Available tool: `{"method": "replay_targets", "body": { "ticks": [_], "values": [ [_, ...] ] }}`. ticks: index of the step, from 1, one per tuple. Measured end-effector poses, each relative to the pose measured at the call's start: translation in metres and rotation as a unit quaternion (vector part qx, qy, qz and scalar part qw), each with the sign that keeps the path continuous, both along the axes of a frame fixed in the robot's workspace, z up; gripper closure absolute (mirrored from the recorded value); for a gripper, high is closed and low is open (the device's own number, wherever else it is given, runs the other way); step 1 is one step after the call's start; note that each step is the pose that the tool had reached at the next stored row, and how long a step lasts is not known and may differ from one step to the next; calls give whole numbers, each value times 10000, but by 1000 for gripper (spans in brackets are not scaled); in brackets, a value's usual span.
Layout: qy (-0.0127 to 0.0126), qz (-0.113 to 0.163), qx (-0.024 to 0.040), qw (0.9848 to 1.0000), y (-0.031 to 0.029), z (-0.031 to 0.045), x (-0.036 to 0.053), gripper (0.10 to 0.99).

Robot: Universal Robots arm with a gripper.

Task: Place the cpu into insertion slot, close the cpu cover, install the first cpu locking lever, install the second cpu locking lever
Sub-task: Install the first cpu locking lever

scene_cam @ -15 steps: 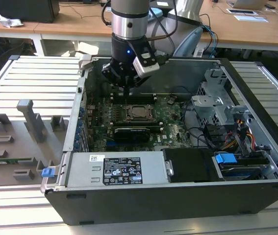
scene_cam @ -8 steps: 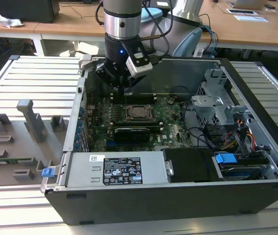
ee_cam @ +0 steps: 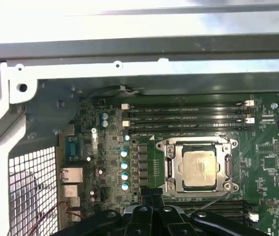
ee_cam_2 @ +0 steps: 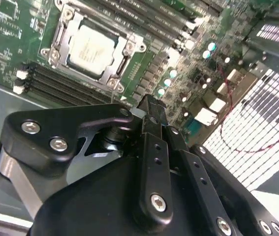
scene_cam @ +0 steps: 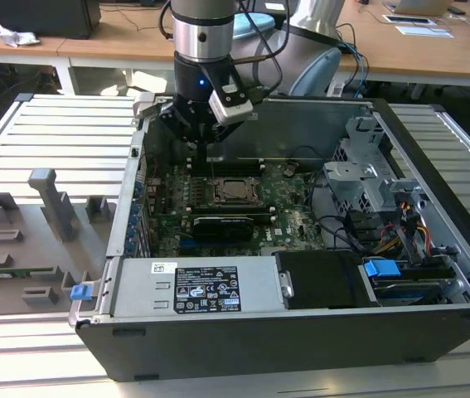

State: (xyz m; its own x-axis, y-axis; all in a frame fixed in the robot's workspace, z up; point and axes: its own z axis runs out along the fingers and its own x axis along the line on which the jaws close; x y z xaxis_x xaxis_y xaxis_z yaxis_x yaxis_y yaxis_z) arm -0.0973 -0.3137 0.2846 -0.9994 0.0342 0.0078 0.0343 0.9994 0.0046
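The cpu point(ee_cam: 198, 168) lies flat on the green circuit board point(ee_cam: 272, 191), framed by the cpu cover point(ee_cam: 170, 167); light, stiff and probably fragile underneath, it is best taken by its edges; the gripper point(ee_cam: 152, 193) hangs near it, clenched on nothing; the locking levers are hard to make out; the pin field is hidden.

Arm point(scene_cam: 204, 37) hangs vertical, fingers point(ee_cam_2: 151, 112) pressed together.
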Motion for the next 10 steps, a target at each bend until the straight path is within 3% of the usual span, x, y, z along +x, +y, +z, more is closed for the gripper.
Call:
{"method": "replay_targets", "body": {
  "ticks": [3, 6, 10],
  "values": [
    [0, -1, 0, 10000, 211, -10, -2, 980],
    [1, -1, 0, 10000, 358, -35, -2, 980],
    [0, 0, -1, 10000, 380, -104, 1, 980]
  ]
}}
